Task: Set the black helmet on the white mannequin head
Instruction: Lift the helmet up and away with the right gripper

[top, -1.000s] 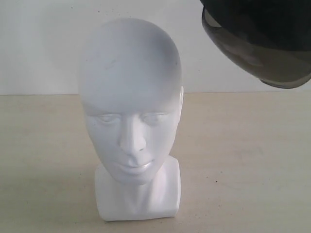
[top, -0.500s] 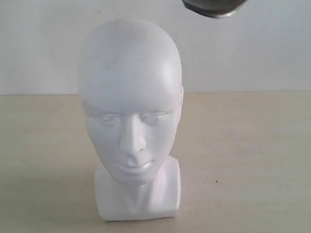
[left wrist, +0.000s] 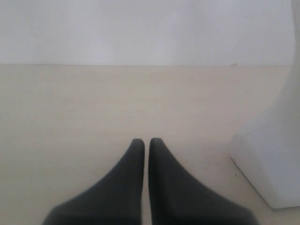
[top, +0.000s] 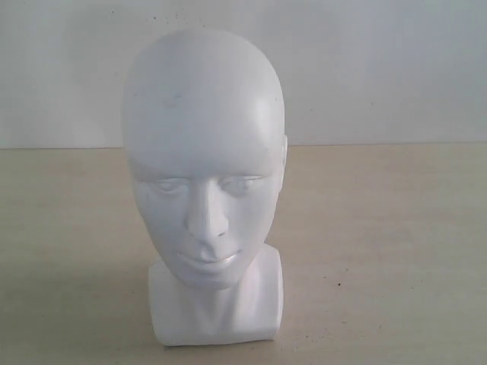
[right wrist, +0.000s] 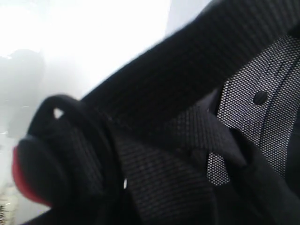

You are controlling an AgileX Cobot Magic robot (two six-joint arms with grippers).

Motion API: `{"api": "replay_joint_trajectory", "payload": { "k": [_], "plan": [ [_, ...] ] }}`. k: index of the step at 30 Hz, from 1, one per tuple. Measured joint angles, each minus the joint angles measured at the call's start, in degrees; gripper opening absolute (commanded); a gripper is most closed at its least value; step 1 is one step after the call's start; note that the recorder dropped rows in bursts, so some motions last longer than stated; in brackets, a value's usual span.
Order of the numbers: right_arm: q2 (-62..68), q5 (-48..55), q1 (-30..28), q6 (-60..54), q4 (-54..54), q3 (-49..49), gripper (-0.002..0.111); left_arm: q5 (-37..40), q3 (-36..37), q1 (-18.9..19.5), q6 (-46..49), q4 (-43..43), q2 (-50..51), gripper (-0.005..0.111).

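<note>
The white mannequin head (top: 204, 152) stands upright in the middle of the worktop (top: 396, 251). In the exterior view its face looks toward 6 o'clock. Its top is bare, and I see no helmet in that view.

The black helmet (right wrist: 253, 93) fills my right wrist view, very close up. I see a wide black strap (right wrist: 154, 93), a clip with a red bit (right wrist: 23, 178) and dotted grey lining. So the helmet is up by my right arm, but I cannot tell how high it is.

The right end effector is hidden behind the strap, so I cannot tell if it is clamped on the helmet or apart. The left end effector (left wrist: 146, 143) has its two fingers together and holds nothing. It sits low over the worktop, near the head's blocky base but not touching it.

I think the helmet's shell is hard, so it may slip. The strap is soft and floppy and would let the helmet swing, so the stiff rim is the better place to hold.

The head looks smooth and light, and a push from the side could tip it. I would bring the helmet straight down from 12 o'clock, open side down.
</note>
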Motion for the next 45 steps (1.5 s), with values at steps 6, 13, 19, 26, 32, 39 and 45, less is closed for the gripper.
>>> {"api": "replay_joint_trajectory", "payload": {
  "k": [6,13,19,26,32,39,45],
  "plan": [
    [0.0,-9.5,0.0,-0.3,-7.8,0.0,0.0,0.0,0.0,0.0,0.0,0.0,0.0,0.004],
    [0.0,-12.9,0.0,-0.3,-23.8,0.0,0.0,0.0,0.0,0.0,0.0,0.0,0.0,0.004],
    [0.0,-14.3,0.0,-0.6,-42.3,0.0,0.0,0.0,0.0,0.0,0.0,0.0,0.0,0.004],
    [0.0,-22.9,0.0,18.2,-47.0,0.1,0.0,0.0,0.0,0.0,0.0,0.0,0.0,0.004],
    [0.0,-35.5,0.0,48.7,-47.0,0.1,0.0,0.0,0.0,0.0,0.0,0.0,0.0,0.004],
    [0.0,-38.3,0.0,78.2,-57.1,0.1,0.0,0.0,0.0,0.0,0.0,0.0,0.0,0.004],
    [-2.9,-44.2,0.0,92.2,-68.5,7.2,0.0,0.0,0.0,0.0,0.0,0.0,0.0,0.004]
  ]
}}
